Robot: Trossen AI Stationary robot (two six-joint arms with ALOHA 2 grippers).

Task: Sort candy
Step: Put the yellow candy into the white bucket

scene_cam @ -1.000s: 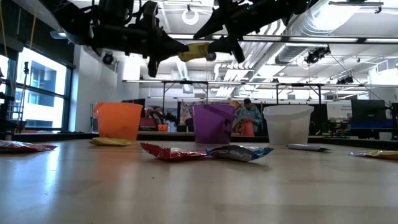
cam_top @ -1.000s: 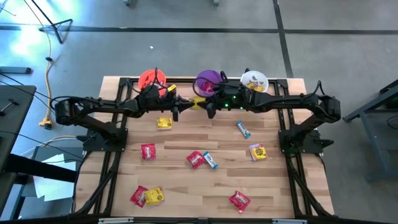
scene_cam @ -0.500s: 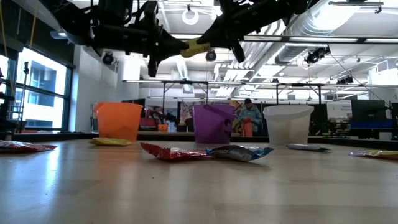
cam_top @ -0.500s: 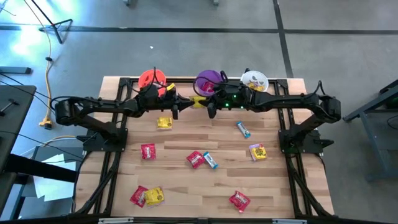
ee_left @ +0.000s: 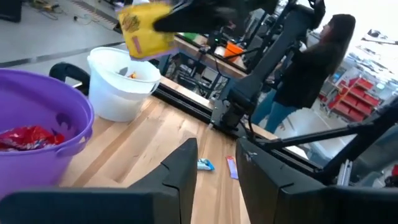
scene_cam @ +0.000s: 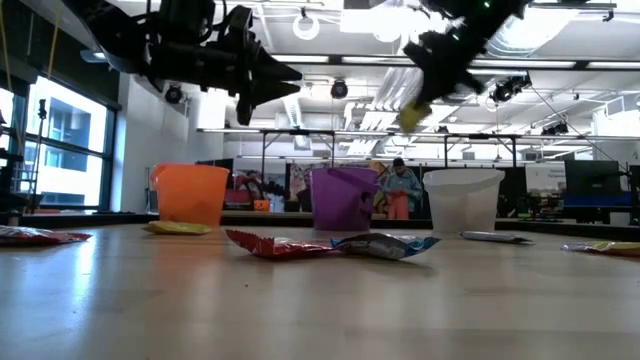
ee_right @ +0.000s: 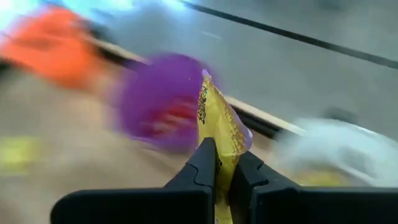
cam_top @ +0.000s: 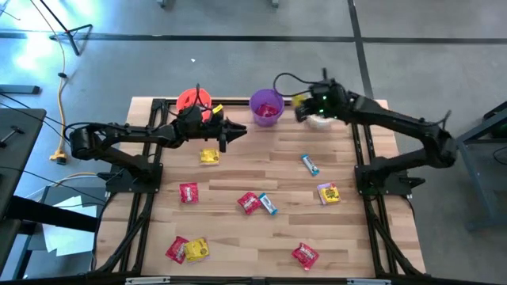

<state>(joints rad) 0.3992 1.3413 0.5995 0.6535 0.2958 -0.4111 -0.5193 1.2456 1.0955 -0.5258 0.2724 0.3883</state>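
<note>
Candy sorting, yellow goes in the white cup by the look of it. Right gripper [ee_right: 225,163] is pinched tight on a flat yellow crinkly wrapped sweet [ee_right: 219,121], packet standing on edge with its long axis running straight out from the fingertips. In the high view the right gripper [cam_top: 305,105] hangs beside the near rim of the white plastic cup [cam_top: 322,120], so the cup lies just ahead of and below the tool; the purple plastic cup [cam_top: 267,107] with red packets in it sits off to the gripper's side. Next move probably needs the packet carried over the cup mouth before letting go (judging only from how close it is).

Left gripper [cam_top: 232,129] waits in the air, fingers partly apart and holding nothing, between the orange-red plastic cup [cam_top: 193,100] and the purple one, with a loose yellow packet [cam_top: 209,156] on the boards just below it. Left arm is nearer that one.

Surface: pale wooden slatted table [cam_top: 238,237], more red, yellow and blue-white sweets scattered across it. Room behind: open workshop, a person standing at benches.
</note>
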